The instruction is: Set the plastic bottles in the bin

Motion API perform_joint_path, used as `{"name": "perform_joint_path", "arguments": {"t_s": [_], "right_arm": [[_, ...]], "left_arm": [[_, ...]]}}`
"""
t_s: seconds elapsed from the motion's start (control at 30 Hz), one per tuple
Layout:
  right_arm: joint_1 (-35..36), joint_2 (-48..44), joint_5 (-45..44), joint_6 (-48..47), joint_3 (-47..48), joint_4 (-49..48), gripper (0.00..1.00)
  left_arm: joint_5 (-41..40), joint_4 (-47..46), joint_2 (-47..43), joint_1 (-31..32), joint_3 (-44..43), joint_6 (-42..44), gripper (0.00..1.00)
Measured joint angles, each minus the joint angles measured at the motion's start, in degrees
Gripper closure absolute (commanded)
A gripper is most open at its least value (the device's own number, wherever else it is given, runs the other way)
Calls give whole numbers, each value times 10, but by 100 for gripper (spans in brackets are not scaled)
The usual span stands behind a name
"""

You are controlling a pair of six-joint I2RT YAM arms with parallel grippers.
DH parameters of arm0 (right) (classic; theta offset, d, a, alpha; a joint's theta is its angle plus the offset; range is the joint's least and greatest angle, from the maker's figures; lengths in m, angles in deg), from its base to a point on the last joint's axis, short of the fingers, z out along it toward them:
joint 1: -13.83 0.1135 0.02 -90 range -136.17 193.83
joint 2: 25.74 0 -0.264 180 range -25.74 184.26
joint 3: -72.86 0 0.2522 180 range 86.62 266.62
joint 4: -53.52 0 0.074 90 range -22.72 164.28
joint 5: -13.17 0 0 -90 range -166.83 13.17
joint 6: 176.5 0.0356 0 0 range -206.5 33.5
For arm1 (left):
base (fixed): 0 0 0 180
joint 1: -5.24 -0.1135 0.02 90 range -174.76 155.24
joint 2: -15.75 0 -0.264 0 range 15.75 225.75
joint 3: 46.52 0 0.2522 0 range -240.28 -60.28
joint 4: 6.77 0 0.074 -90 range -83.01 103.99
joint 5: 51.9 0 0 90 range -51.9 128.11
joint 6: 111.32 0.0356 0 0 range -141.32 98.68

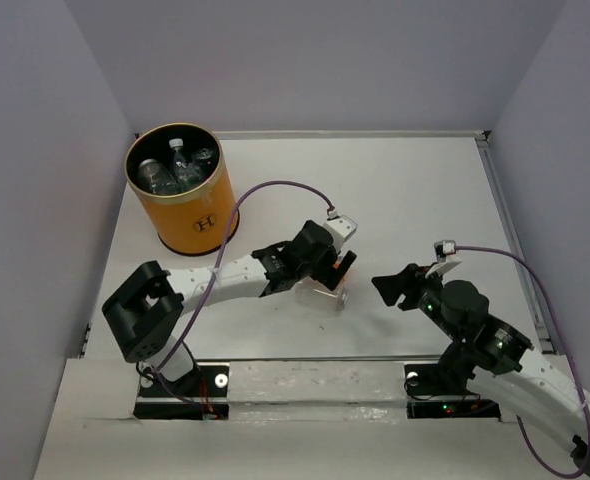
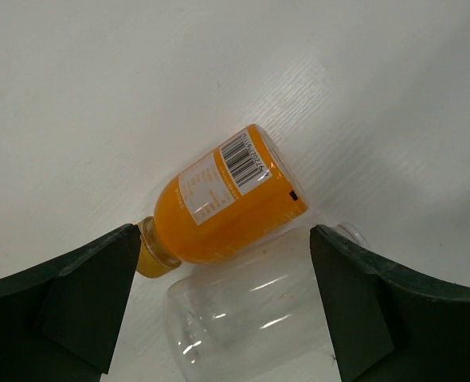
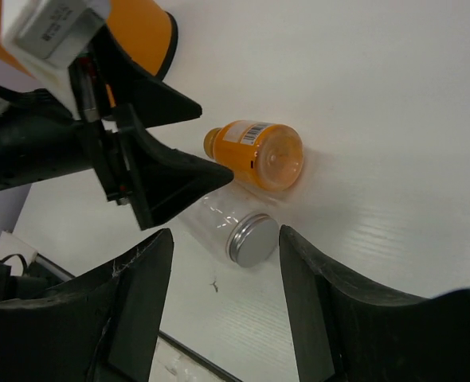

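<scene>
An orange-filled bottle (image 2: 227, 199) and a clear bottle (image 2: 251, 318) with a silver cap (image 3: 249, 239) lie side by side on the white table. My left gripper (image 2: 227, 310) is open just above them, one finger on each side of the orange bottle and not touching it. In the top view it (image 1: 337, 275) covers most of the orange bottle. My right gripper (image 3: 223, 310) is open and empty, a little to the right of the pair (image 1: 395, 288). The orange-yellow bin (image 1: 180, 190) stands at the far left with several bottles inside.
The table (image 1: 415, 190) has a raised rail along its right and far edges. Purple walls close in the left, back and right. The left arm's cable arcs between the bin and its gripper.
</scene>
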Motion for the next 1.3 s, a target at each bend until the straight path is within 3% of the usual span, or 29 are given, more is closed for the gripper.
{"name": "perform_joint_path", "arguments": {"t_s": [0.27,0.5,0.67,0.77,0.8,1.0,1.3], "right_arm": [[0,-22,35,22,-26,24,37],[0,-2,39,18,-26,21,24],[0,9,50,11,-26,12,21],[0,23,57,9,-26,9,21],[0,25,58,8,-26,7,21],[0,29,69,-1,-26,-5,11],[0,112,139,-47,-24,-61,7]], "left_arm": [[-2,0,78,-1,-26,58,1],[-7,1,130,-2,-70,86,1],[-8,4,172,-9,-95,95,2],[-12,4,190,-16,-104,97,9],[-13,4,192,-17,-104,97,22],[-22,0,193,-35,-104,101,46],[-20,2,143,-83,-116,77,50]]}}
